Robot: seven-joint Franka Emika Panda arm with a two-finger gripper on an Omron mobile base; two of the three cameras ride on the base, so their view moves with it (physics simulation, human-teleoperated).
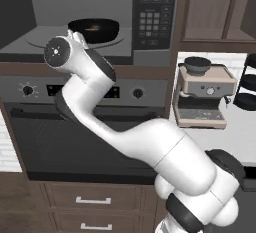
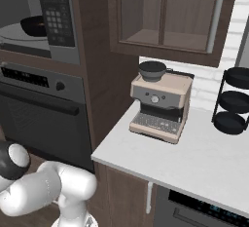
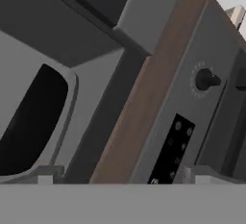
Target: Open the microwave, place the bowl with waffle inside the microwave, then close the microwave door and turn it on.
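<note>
Open microwave [image 1: 100, 27] at upper left of the left base view, grey cavity exposed, keypad panel [image 1: 154, 17] along its right side. On the round turntable [image 1: 45, 41] inside, the bowl [image 1: 94, 29], black and shallow, with a small golden patch of the waffle [image 1: 92, 28] showing in it. Microwave door [image 1: 12, 7] swung out at the far left, dark and only partly seen. In front of the cavity's lower edge, the white arm's wrist, crossing the oven [image 1: 85, 122] with its knobs and bar handle below. Further right, beige coffee machine [image 1: 204, 97] on the pale counter [image 1: 235, 132], black tiered stand [image 1: 247, 84] at the edge. In the right base view, same bowl [image 2: 33, 25] glimpsed inside the cavity at upper left. In the hand view, gripper [image 3: 120, 176] with jaws spread wide, tips far apart at the bottom, nothing between them, looking along the wooden strip between microwave and oven; bowl's black rim [image 3: 33, 117] at left.
</note>
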